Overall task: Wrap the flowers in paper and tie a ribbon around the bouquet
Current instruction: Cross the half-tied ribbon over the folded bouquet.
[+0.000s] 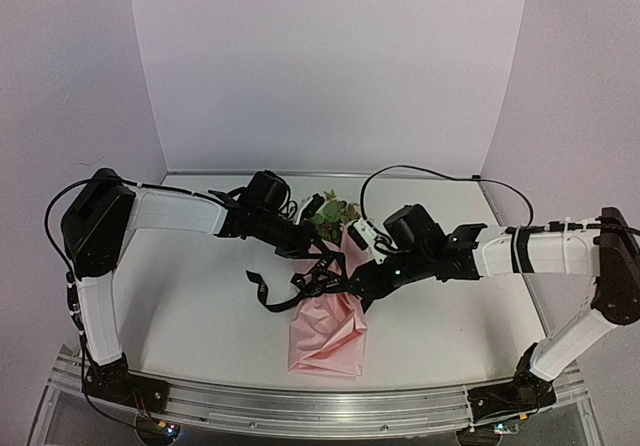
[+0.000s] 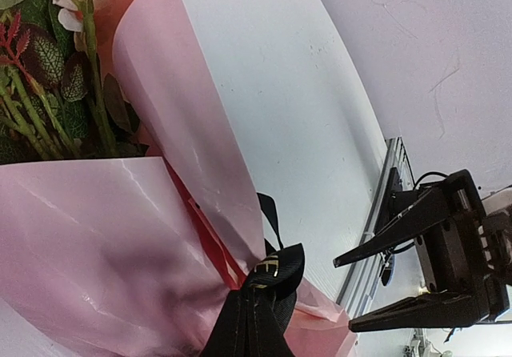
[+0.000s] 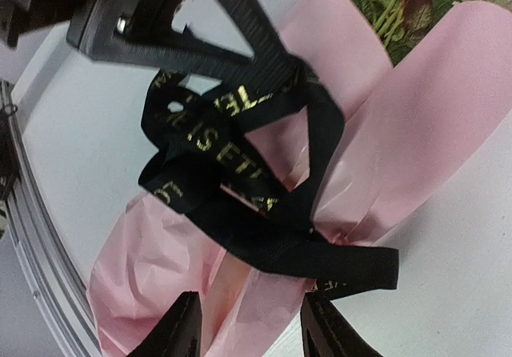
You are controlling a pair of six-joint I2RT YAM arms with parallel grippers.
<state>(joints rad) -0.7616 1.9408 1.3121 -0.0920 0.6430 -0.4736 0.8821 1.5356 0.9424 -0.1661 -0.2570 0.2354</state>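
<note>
- My left arm (image 1: pixel 180 211) rises from its base at the near left corner. It then stretches across to the middle of the table (image 1: pixel 200 306), with the wrist dipping toward the bouquet (image 1: pixel 327 338).
- The left gripper (image 3: pixel 276 62) is closed, pinching the ribbon (image 3: pixel 240 181) where its loops bunch above the wrapping.
- My right arm (image 1: pixel 530 251) comes in low and nearly level from the right and meets the left arm over the bouquet's waist.
- The right gripper (image 3: pixel 252 302) has its jaws apart with nothing between them. It hangs just over the paper (image 3: pixel 416 117), near a loose ribbon end; I cannot tell whether it touches.
- The bouquet lies at the table's centre, narrow end toward me and flowers (image 1: pixel 335 214) toward the back wall (image 1: pixel 330 66).
- The ribbon loops about the bouquet's middle, and one tail trails onto the table to the left.
- The paper's narrow end stops near the metal rail (image 1: pixel 300 406) at the near edge, without crossing it.
- Bare tabletop shows on both sides of the bouquet, wider on the left beneath my left arm.
- The two grippers sit close together, so there is little room between them.
</note>
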